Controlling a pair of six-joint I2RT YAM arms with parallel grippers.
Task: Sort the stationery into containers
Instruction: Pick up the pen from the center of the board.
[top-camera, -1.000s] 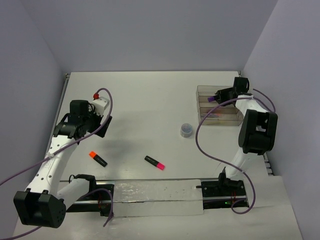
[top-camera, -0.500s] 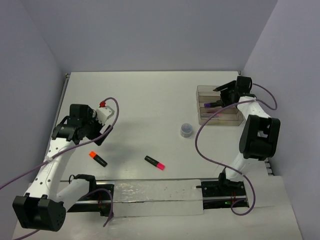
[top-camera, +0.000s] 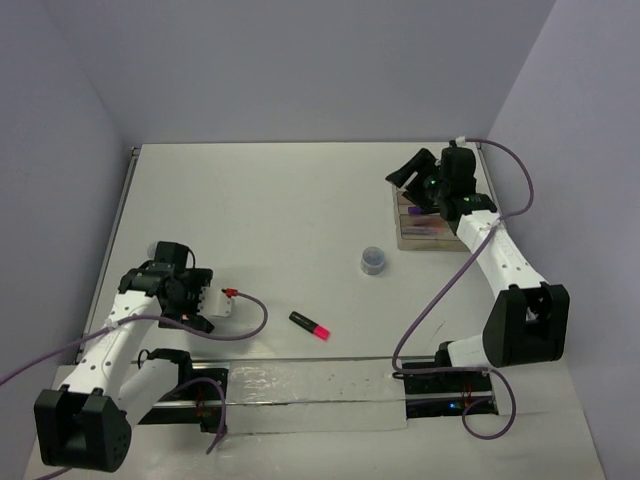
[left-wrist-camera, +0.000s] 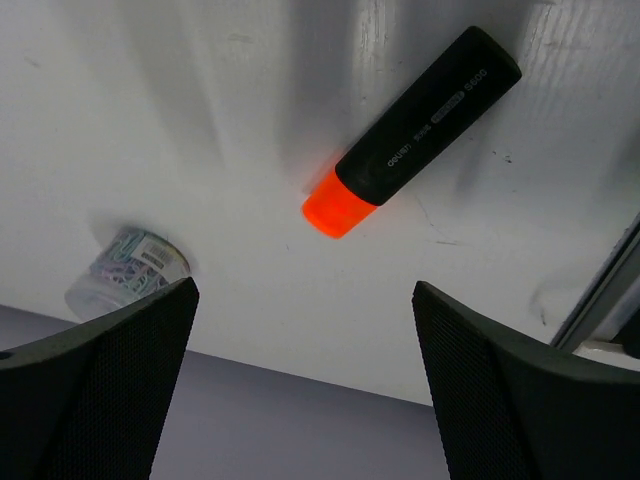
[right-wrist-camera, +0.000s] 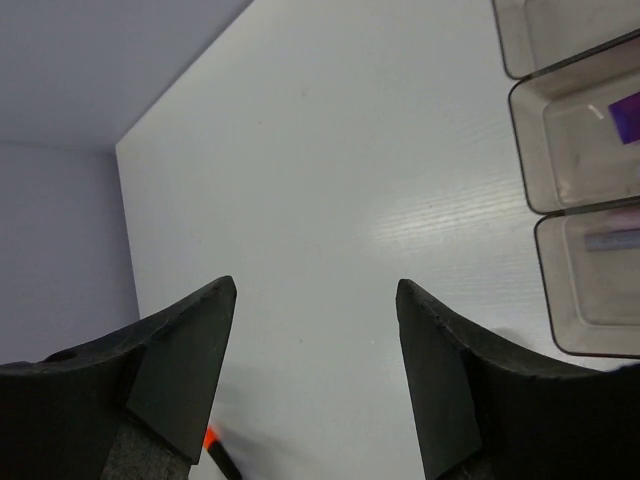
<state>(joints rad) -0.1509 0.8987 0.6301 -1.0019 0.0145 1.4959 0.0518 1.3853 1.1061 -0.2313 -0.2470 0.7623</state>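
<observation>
The clear tray (right-wrist-camera: 522, 150) has three compartments. The middle one holds a purple-capped highlighter (right-wrist-camera: 626, 104), and the one beside it a lilac marker (right-wrist-camera: 612, 239). The right gripper (right-wrist-camera: 315, 290) hangs at the tray's far left corner, its fingers wide apart and holding nothing. Well left of the tray, the left gripper (left-wrist-camera: 305, 295) is also spread wide and empty over the orange-capped highlighter (left-wrist-camera: 410, 130). A pink-capped highlighter (top-camera: 310, 324) and a round grey-blue piece (top-camera: 372, 260) lie between, with open table (top-camera: 280, 200) around them.

Pink-capped highlighter (top-camera: 310, 324) mid-table; round grey-blue piece (top-camera: 372, 260) between it and tray (top-camera: 418, 232).
</observation>
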